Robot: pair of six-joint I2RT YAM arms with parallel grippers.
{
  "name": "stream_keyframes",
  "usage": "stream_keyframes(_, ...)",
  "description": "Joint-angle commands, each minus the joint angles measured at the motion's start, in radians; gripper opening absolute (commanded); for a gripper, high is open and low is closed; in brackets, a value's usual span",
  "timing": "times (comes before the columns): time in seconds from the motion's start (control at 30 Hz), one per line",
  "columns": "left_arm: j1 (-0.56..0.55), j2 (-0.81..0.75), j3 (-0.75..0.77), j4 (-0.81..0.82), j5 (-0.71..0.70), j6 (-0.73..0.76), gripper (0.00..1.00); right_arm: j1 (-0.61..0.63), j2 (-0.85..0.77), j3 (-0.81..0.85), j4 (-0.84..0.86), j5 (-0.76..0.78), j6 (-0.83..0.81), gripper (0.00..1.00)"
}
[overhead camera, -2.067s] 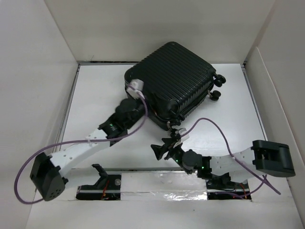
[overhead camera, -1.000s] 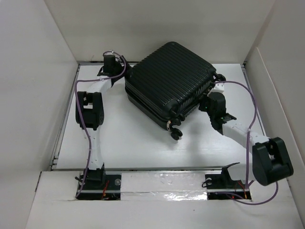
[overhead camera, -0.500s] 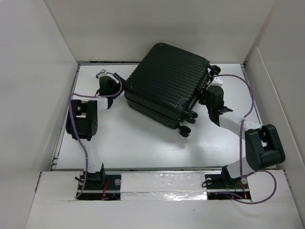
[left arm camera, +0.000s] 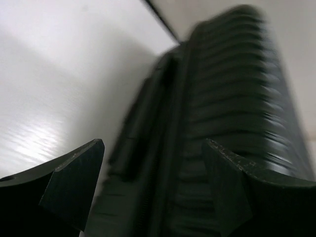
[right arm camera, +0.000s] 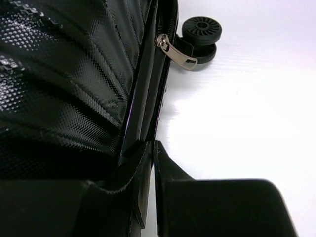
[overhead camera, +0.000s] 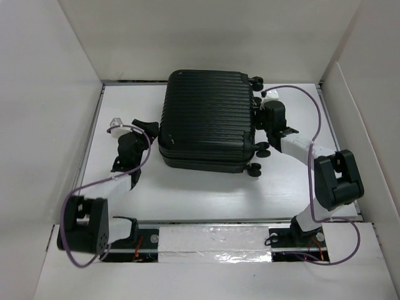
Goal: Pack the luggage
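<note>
The luggage (overhead camera: 207, 119), a black ribbed hard-shell suitcase, lies flat and closed at the back middle of the white table. Its wheels (overhead camera: 262, 147) point right. My left gripper (overhead camera: 149, 129) stands open just off its left side; the left wrist view shows the blurred suitcase side (left arm camera: 207, 113) beyond the spread fingers (left arm camera: 74, 182), which touch nothing. My right gripper (overhead camera: 259, 120) is at the wheel side. In the right wrist view its fingertips (right arm camera: 153, 144) are almost together, pressed at the zipper seam (right arm camera: 148, 89), below the silver zipper pull (right arm camera: 176, 52) and a caster wheel (right arm camera: 200, 35).
White walls (overhead camera: 50, 94) box in the table on the left, back and right. Purple cables (overhead camera: 300, 94) loop from both arms. Both arm bases (overhead camera: 125, 234) sit on the near ledge. Bare white table (overhead camera: 206, 194) lies between the suitcase and the ledge.
The suitcase has turned from a diagonal to square with the table. My left arm swung down to the suitcase's left side. The right gripper followed the wheel side.
</note>
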Motion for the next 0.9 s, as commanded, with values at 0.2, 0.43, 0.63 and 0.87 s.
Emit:
stream_keyframes(0.2,-0.097,-0.358,-0.117,0.005,0.078,-0.03,0.79,0.048,0.069,0.245,-0.1,-0.425,-0.008,0.28)
stream_keyframes(0.43,-0.098,-0.437,-0.103,0.013,0.162,-0.056,0.8,-0.022,-0.03,0.274,-0.169,-0.457,-0.027,0.68)
stream_keyframes(0.63,-0.098,-0.512,-0.029,-0.033,0.138,-0.062,0.82,-0.044,-0.295,0.129,-0.182,-0.408,-0.067,0.8)
stream_keyframes(0.87,-0.098,-0.69,0.058,-0.165,-0.074,-0.019,0.85,0.126,-0.775,-0.316,0.083,-0.435,-0.03,0.03)
